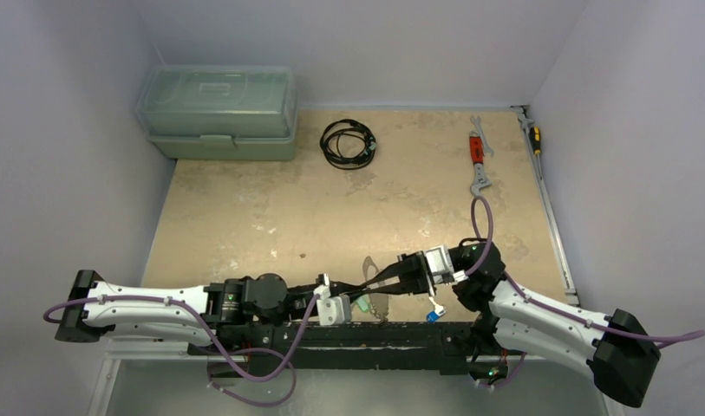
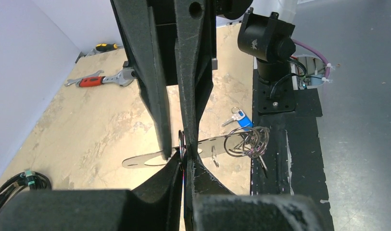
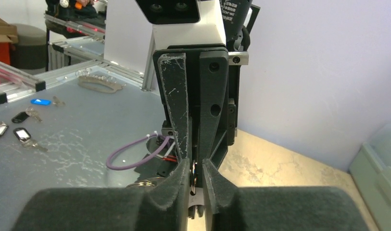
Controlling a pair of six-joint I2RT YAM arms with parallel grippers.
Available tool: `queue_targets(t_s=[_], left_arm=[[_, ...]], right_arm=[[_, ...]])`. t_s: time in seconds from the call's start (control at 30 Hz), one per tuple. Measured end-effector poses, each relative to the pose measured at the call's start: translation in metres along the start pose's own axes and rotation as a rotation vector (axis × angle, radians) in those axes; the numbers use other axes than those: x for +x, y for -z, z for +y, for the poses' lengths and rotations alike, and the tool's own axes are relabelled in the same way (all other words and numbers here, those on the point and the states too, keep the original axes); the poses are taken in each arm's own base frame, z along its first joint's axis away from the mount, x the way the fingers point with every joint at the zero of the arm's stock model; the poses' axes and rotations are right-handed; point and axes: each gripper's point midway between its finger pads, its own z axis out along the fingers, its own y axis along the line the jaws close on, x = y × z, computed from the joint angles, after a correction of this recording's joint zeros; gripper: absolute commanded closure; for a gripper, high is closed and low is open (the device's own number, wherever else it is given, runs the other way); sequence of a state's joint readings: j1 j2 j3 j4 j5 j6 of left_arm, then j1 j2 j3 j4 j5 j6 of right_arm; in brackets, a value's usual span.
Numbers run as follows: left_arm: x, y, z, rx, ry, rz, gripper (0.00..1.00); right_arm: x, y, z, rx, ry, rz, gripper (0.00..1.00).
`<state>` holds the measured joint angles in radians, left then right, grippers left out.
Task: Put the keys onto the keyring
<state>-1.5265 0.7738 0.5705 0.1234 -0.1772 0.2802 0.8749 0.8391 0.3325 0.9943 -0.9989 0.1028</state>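
1. My left claw (image 2: 183,166) is closed tight, its tips pressed together right at the keyring (image 2: 145,160). A small ring (image 2: 182,144) stands edge-on just above the tips, and I cannot tell which piece they actually pinch.
2. My right claw (image 3: 195,169) meets it tip to tip and is all but closed. A sliver of metal sits in the narrow gap, but I cannot make out what it is.
3. The keyring stretches front to back across the tips of both claws at the near edge of the table (image 1: 244,217). A cluster of small rings (image 2: 251,142) sits at its end toward my right arm's base.
4. A blue-headed key (image 2: 240,117) lies on the table just beyond that cluster.
5. The red-handled wrench (image 2: 94,80) and the black cable coil (image 1: 349,143) lie well apart, toward the far side.
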Motion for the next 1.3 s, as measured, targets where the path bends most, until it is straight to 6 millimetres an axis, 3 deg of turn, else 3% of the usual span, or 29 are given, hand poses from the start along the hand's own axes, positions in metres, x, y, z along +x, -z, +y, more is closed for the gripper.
queue_targets(t_s=[0.1, 0.13, 0.2, 0.33, 0.53, 0.87, 1.3], left_arm=[[-0.001, 0.002, 0.004, -0.016, -0.006, -0.003, 1.0], [-0.001, 0.003, 0.005, -0.022, -0.009, -0.004, 1.0], [-0.001, 0.005, 0.008, -0.035, -0.016, -0.008, 1.0], [-0.005, 0.009, 0.013, -0.056, -0.021, -0.028, 1.0], [-0.01, 0.013, 0.016, -0.07, -0.022, -0.053, 1.0], [-0.012, 0.014, 0.019, -0.083, -0.02, -0.06, 1.0], [-0.008, 0.014, 0.023, -0.107, -0.029, -0.04, 1.0]], right_arm=[[-0.002, 0.0, -0.007, 0.035, 0.011, -0.008, 0.36], [-0.003, 0.0, -0.009, 0.048, 0.017, -0.012, 0.31], [-0.006, 0.0, -0.012, 0.067, 0.026, -0.017, 0.3], [-0.014, 0.001, -0.019, 0.111, 0.062, -0.036, 0.34], [-0.022, 0.004, -0.027, 0.166, 0.105, -0.053, 0.48], [-0.011, 0.005, -0.03, 0.177, 0.088, -0.017, 0.6], [-0.001, 0.003, -0.029, 0.156, 0.055, 0.01, 0.87]])
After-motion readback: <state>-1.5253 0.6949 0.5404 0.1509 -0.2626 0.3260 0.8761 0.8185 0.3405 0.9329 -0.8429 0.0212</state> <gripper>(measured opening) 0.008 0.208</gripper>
